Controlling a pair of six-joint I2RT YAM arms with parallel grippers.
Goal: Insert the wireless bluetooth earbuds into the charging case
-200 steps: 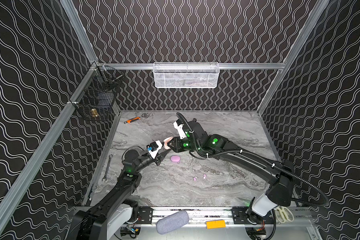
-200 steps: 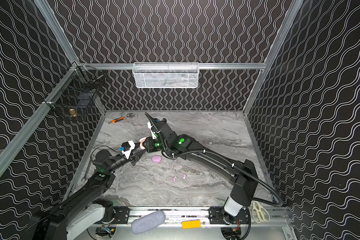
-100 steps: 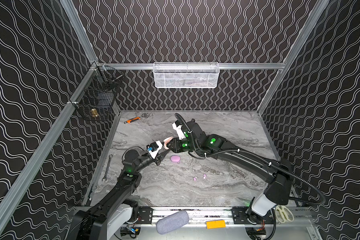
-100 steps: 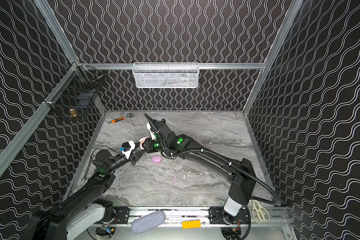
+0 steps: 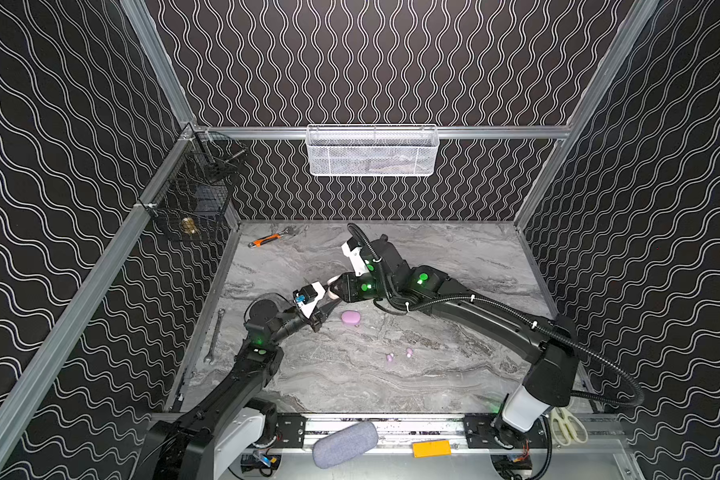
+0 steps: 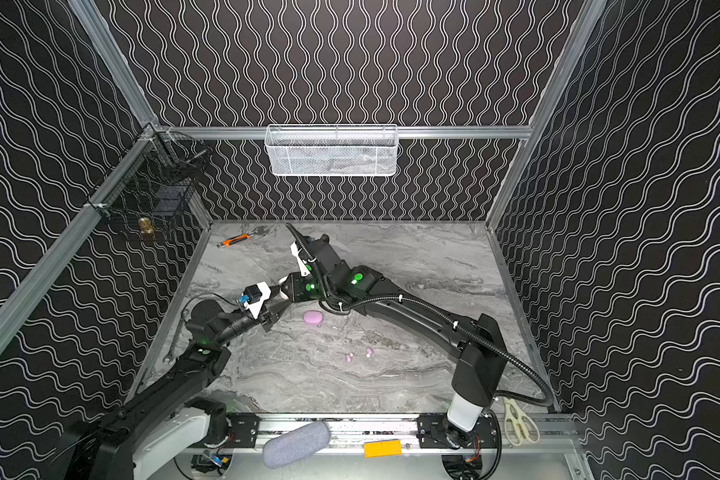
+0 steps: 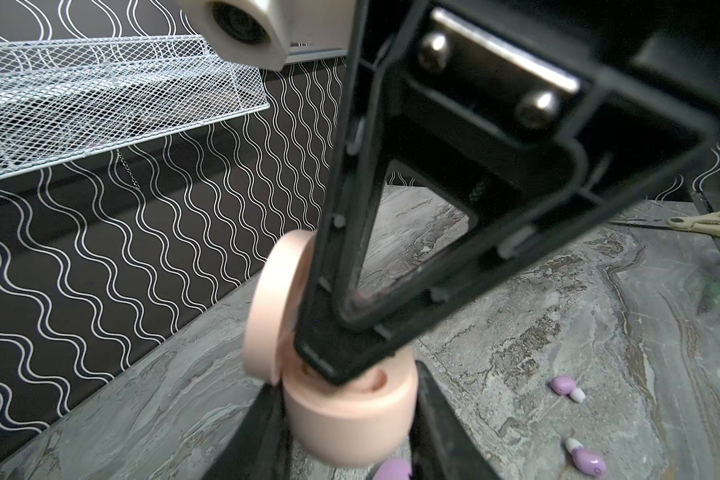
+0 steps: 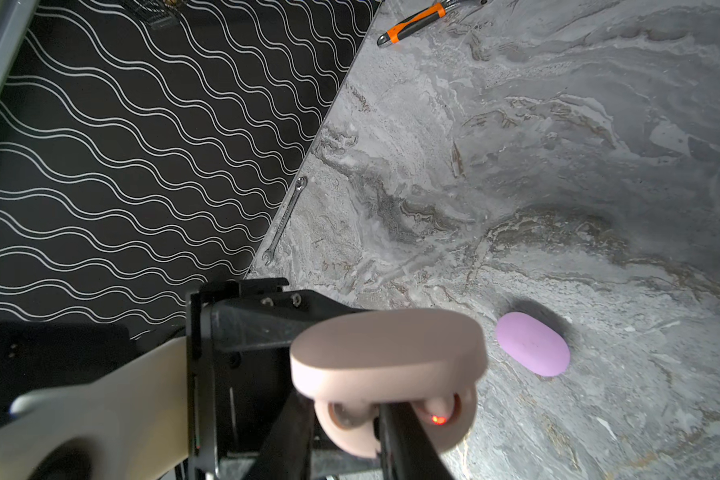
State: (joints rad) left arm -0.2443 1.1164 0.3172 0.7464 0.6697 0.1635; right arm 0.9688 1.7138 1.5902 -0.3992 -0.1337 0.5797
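We see the left fingers clamped on the base of a peach-pink oval plastic charging case, lid open. The right fingers, narrowly parted, dip into its wells; we cannot tell whether they hold anything. Two tiny lilac plastic earbuds lie on the grey marbled worktop, well apart from both fingers.

Lilac case on marble table
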